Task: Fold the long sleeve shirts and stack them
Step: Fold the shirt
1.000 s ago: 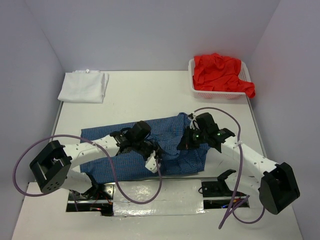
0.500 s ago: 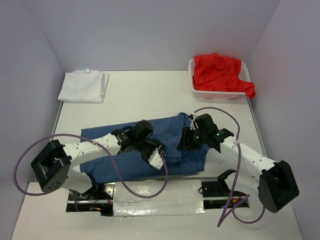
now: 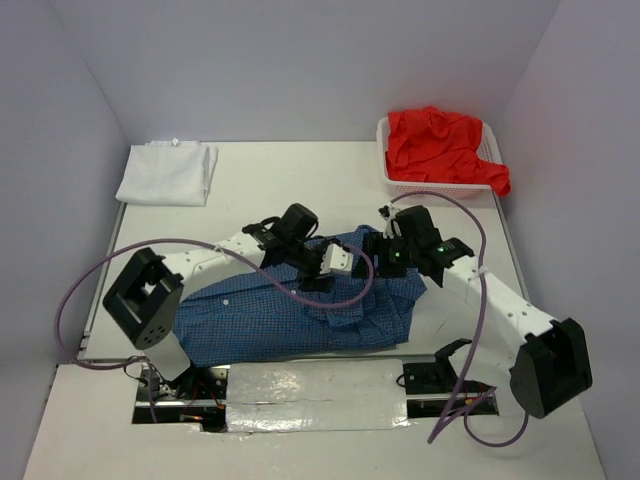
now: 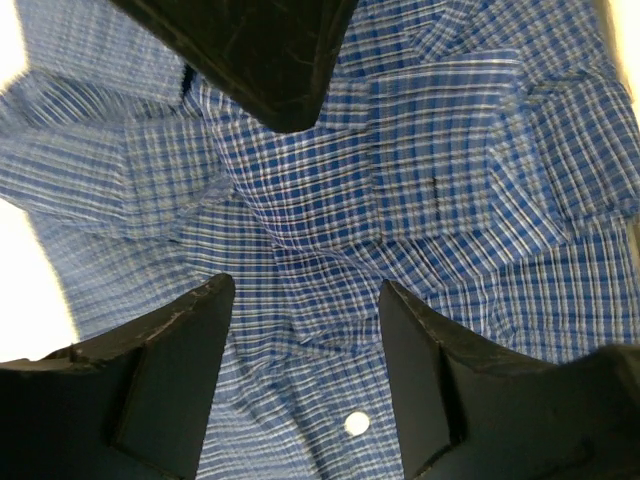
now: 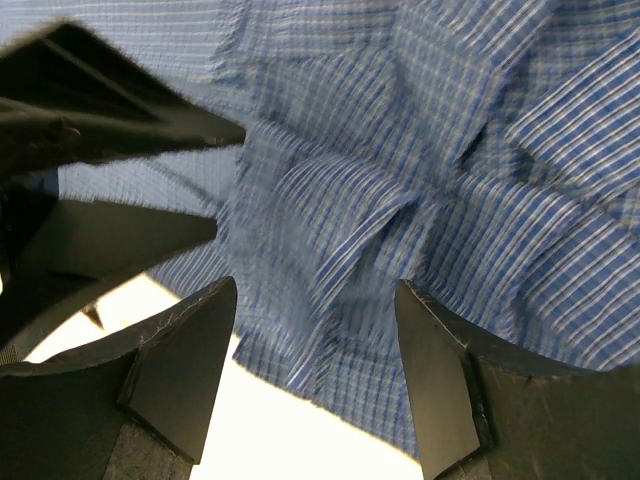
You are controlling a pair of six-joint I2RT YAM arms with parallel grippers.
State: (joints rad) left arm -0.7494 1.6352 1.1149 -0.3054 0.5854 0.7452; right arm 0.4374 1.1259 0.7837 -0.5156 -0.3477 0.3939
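The blue checked shirt [image 3: 270,315] lies crumpled on the table near the front, bunched at its far right part [image 4: 440,190] [image 5: 380,200]. My left gripper [image 3: 336,262] [image 4: 305,288] hovers open over the bunched cloth with nothing between its fingers; a white button [image 4: 355,423] shows below. My right gripper [image 3: 384,256] [image 5: 316,290] is open just to its right, over the shirt's edge, also empty. A folded white shirt [image 3: 167,172] lies at the back left. A red shirt [image 3: 440,145] is heaped in the basket.
The white mesh basket [image 3: 436,188] stands at the back right against the wall. The two grippers sit close together, each visible in the other's wrist view: the left gripper [image 5: 100,130] and the right gripper [image 4: 250,50]. Cables loop over both arms.
Both grippers opened and let go of the blue cloth. The left arm swung from the shirt's middle back to its upper part. The right gripper shifted slightly back.
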